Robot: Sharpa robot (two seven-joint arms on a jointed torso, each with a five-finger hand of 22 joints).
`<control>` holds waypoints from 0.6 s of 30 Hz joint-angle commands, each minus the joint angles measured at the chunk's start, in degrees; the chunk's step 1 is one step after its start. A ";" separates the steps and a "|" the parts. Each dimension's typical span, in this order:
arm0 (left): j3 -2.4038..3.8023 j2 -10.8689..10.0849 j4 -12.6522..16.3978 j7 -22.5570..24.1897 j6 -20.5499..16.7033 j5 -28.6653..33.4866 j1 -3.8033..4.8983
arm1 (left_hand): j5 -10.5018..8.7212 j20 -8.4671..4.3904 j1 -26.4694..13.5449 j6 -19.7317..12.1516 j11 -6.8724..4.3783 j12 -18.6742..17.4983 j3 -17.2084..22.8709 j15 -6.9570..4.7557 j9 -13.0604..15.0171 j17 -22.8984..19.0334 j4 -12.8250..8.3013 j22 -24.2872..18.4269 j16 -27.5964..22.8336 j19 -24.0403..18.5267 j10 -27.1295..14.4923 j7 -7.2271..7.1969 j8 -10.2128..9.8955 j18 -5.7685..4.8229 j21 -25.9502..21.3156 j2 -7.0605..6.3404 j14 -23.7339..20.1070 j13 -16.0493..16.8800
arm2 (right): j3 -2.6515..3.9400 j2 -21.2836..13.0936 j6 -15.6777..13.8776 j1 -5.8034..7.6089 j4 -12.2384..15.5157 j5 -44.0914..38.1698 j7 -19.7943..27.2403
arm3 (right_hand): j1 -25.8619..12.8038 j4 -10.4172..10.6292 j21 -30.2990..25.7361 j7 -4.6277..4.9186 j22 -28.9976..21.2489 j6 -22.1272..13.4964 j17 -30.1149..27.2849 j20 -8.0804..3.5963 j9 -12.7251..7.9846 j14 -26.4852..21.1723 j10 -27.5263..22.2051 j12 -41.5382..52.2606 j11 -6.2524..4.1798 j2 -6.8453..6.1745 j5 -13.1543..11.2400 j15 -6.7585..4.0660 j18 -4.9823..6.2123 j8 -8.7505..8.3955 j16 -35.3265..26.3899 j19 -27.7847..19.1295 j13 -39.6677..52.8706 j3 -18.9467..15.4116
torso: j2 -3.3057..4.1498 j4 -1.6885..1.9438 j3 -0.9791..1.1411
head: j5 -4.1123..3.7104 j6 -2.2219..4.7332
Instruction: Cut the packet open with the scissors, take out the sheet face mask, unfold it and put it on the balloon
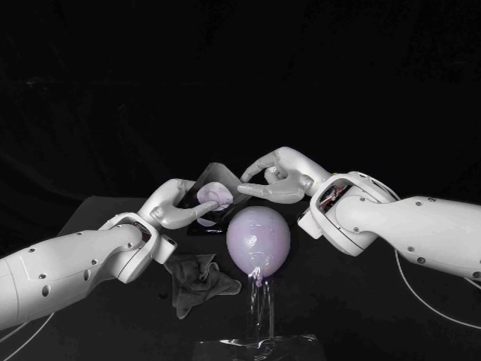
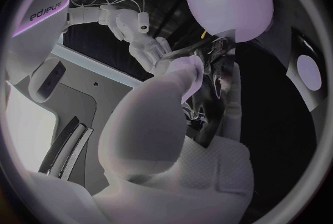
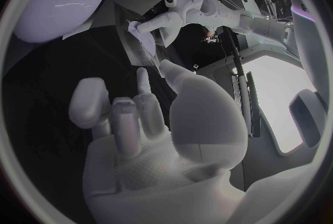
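Lilac balloon [image 1: 259, 237] is standing on a clear stand [image 1: 260, 308], just in front of both hands and between them. You are seeing the left hand [image 1: 189, 207] grasping the dark packet [image 1: 221, 179] at its lower part and holding it upright behind the balloon. Opposite it, the right hand [image 1: 271, 183] is sitting at the packet's top edge with its fingers curled towards it. From these views you cannot tell whether it is gripping or merely touching. Dark grey cloth [image 1: 203, 278] is lying crumpled on the black table [image 1: 100, 218], just beside the left wrist.
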 commanded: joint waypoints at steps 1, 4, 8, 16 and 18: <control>0.08 0.16 0.12 0.28 0.81 1.72 0.10 | 0.23 -0.12 0.16 0.18 0.18 -0.12 0.29 -0.24 1.27 0.09 0.02 0.04 -0.35 -0.36 0.25 0.20 0.38 0.39 0.19 0.63 -0.10 0.03 | -0.01 0.14 3.33 -0.18 -0.27 -0.58 0.76 | -0.55 0.05 -0.65 0.20 -0.41 -0.90 12.80 0.18 -0.19 5.47 0.85 -0.94 0.45 -0.39 -0.46 0.49 0.53 -0.61 -0.16 -0.73 8.81 -0.56 | -0.02 -0.01 0.01 | 0.16 0.19; 0.08 0.18 0.36 0.27 1.08 2.47 0.10 | 0.23 -0.11 0.15 0.15 0.20 -0.15 0.33 -0.23 1.26 0.09 -0.01 0.10 -0.38 -0.44 0.25 0.23 0.37 0.39 0.26 0.62 -0.11 0.03 | -0.07 0.38 3.77 -0.36 -0.82 -0.92 0.32 | -0.27 0.03 -1.05 0.44 -0.57 -1.43 12.91 0.47 -0.33 5.49 0.37 -1.63 0.71 -0.50 -1.98 0.76 0.61 -1.00 -0.14 -0.99 8.43 -1.30 | -0.01 0.02 0.02 | 0.23 0.27; 0.08 0.16 0.93 0.28 1.50 3.48 0.10 | 0.23 -0.10 0.13 0.13 0.22 -0.18 0.35 -0.22 1.26 0.10 -0.03 0.14 -0.41 -0.51 0.24 0.25 0.36 0.38 0.32 0.59 -0.13 0.03 | -0.13 0.78 3.79 -0.60 -1.57 -1.16 -0.30 | 1.59 -0.65 -0.57 0.33 -0.16 -0.82 13.70 0.55 -0.18 5.67 0.69 -1.01 0.59 0.70 -2.62 0.69 0.54 -0.71 0.09 -0.67 8.78 -0.70 | 0.05 0.02 0.04 | 0.15 0.21; 0.09 0.06 2.53 0.43 2.23 5.49 0.10 | 0.23 -0.09 0.10 0.10 0.25 -0.23 0.39 -0.19 1.25 0.10 -0.06 0.22 -0.46 -0.65 0.22 0.29 0.34 0.36 0.42 0.56 -0.16 0.03 | -0.21 1.34 3.99 -0.88 -2.33 -1.90 -1.25 | 5.90 -2.51 0.50 -0.51 0.71 1.43 14.37 0.26 0.34 5.82 1.62 0.60 -0.13 4.01 -2.64 0.17 0.36 0.42 0.27 0.14 9.72 1.72 | 0.04 -0.03 0.00 | 0.10 0.19; 0.09 0.06 2.67 0.47 2.32 5.82 0.10 | 0.23 -0.09 0.10 0.10 0.25 -0.23 0.39 -0.19 1.25 0.10 -0.06 0.22 -0.46 -0.65 0.22 0.29 0.34 0.36 0.42 0.56 -0.16 0.03 | -0.22 1.36 3.67 -0.93 -2.37 -2.01 -1.04 | 8.26 -3.45 1.37 -1.40 1.37 3.02 14.66 -0.10 0.80 5.89 2.49 2.20 -0.87 7.11 -2.62 -0.40 0.21 1.42 0.35 0.72 10.68 4.00 | 0.01 -0.02 0.02 | 0.07 0.15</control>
